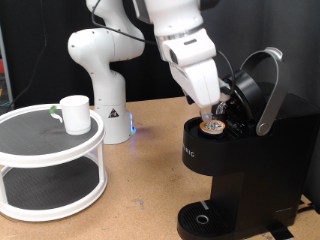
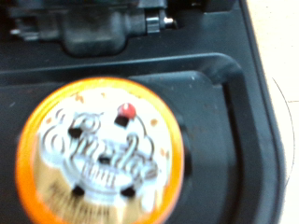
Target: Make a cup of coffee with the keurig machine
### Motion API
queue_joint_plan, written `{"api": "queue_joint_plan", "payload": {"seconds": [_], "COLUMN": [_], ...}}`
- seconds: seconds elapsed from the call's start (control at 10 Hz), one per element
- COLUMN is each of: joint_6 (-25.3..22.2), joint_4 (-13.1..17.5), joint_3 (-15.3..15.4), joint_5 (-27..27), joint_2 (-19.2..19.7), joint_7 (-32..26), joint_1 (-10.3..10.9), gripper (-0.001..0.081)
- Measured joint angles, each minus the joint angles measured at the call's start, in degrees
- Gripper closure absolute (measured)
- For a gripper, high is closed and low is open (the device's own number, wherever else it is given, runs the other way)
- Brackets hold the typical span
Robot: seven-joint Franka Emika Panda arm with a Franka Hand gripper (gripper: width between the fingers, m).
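Arm base stands upright at the exterior view's upper left-centre; upper links rise out of frame at the top. Forearm and wrist re-enter from the top centre, angled down toward the exterior view's right. Claw [image 1: 214,112] sits at the low end of that slope, pointing downward. Fingertips are too dark and small to separate here. The wrist view shows no part of the fingers.

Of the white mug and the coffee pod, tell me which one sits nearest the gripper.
The coffee pod, orange-rimmed, in the open keurig machine directly under the gripper. The mug stands far off on the round white stand.
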Motion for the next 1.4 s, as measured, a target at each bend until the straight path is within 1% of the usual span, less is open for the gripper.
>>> {"api": "queue_joint_plan", "payload": {"seconds": [0.3,0.5,0.7,0.9,1.1,1.3,1.4], "joint_6": [-3.7,-3.6,-3.8,-6.5,-10.5,-14.2,-15.3], "joint_4": [1.1,1.0,1.2,2.6,4.9,7.1,7.6], "joint_3": [-1.7,-1.7,-2.4,-3.7,-5.2,-6.6,-6.9], "joint_5": [0.0,0.0,2.0,4.5,6.1,6.4,6.4], "joint_2": [-2.3,-2.3,-3.1,-4.6,-6.0,-6.8,-6.9], "joint_7": [-2.4,-2.4,-3.3,-4.0,-4.0,-4.0,-4.0], "joint_1": [-0.9,-0.9,-0.9,-1.0,-1.0,-1.1,-1.1], "gripper": [0.0001,0.0001,0.0001,0.0001,0.0001,0.0001,0.0001]}}
